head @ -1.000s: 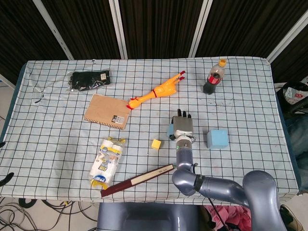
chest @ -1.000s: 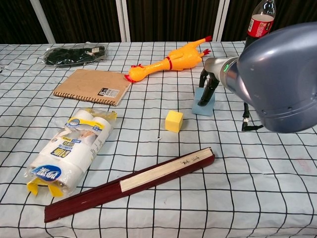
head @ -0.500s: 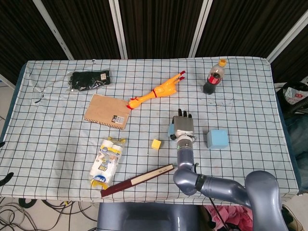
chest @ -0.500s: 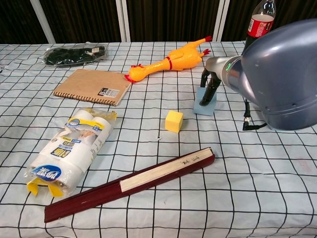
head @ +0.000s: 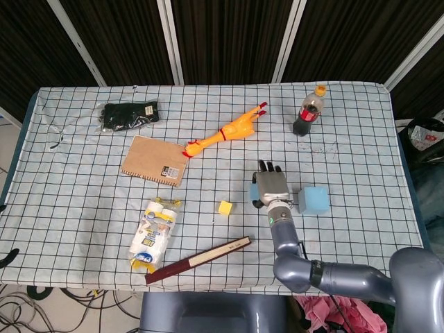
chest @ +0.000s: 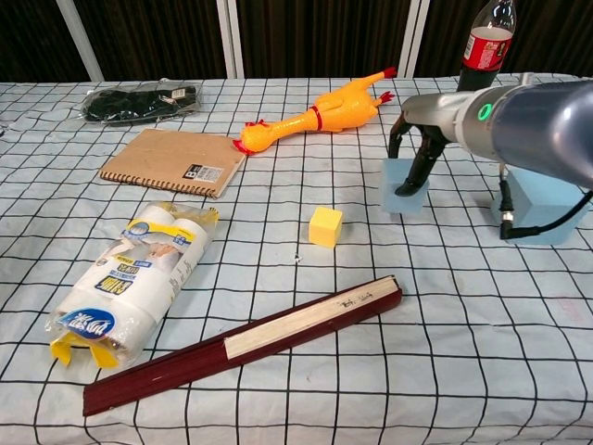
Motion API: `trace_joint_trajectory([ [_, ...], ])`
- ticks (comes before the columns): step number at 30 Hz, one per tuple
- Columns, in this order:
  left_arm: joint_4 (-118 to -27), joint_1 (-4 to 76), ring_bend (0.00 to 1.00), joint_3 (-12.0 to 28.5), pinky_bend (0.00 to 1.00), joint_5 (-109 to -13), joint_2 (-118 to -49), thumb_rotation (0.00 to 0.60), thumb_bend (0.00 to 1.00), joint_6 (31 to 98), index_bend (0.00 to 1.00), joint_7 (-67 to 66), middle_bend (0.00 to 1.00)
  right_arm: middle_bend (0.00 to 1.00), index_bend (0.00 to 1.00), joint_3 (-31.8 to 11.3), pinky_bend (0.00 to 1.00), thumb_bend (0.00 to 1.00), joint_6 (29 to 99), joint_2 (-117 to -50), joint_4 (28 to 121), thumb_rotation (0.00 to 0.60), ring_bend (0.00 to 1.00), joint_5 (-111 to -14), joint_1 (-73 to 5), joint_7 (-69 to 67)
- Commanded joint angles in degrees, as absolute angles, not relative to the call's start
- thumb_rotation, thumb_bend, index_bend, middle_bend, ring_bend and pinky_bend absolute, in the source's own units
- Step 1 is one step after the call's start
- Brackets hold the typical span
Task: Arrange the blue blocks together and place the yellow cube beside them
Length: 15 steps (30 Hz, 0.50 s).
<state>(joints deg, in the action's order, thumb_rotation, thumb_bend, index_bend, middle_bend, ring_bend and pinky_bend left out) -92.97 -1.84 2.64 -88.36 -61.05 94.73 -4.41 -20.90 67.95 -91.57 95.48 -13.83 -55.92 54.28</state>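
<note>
My right hand (head: 272, 186) (chest: 419, 148) grips a small light-blue block (chest: 398, 190) (head: 254, 190) from above, fingers wrapped over its top edge. I cannot tell whether the block touches the cloth. A larger blue block (head: 314, 200) (chest: 548, 200) sits on the table just to the right of the hand, partly behind the forearm in the chest view. The yellow cube (head: 225, 207) (chest: 325, 226) lies on the cloth to the left of the held block, apart from it. My left hand's fingertips show at the left edge of the head view.
A rubber chicken (head: 227, 132) and a cola bottle (head: 308, 111) stand beyond the hand. A brown notebook (head: 155, 160), a black pouch (head: 129, 114), a tissue pack (head: 154, 232) and a long dark-red book (head: 198, 259) lie left and in front.
My right hand has carried the small blue block to the right, away from the yellow cube and closer to the larger blue block.
</note>
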Motion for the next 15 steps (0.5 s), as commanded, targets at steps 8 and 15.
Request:
trace_joint_trajectory([
  [8,-93.0,-1.9,0.00,2.8,0.00,-88.0,-61.2,0.600,0.04,94.7,0.19,-4.9,0.06,0.02,0.46,-15.1,0.09,0.27,65.6,-84.7,101.7,0.600,0.00,-21.8,-51.3,49.8],
  [15,-93.1,-1.9,0.00,2.9,0.00,-87.9,-61.3,0.600,0.04,94.9,0.19,-5.3,0.06,0.02,0.46,-12.9,0.09,0.27,63.1,-84.3,99.7,0.600,0.00,-24.8,-50.7,47.6],
])
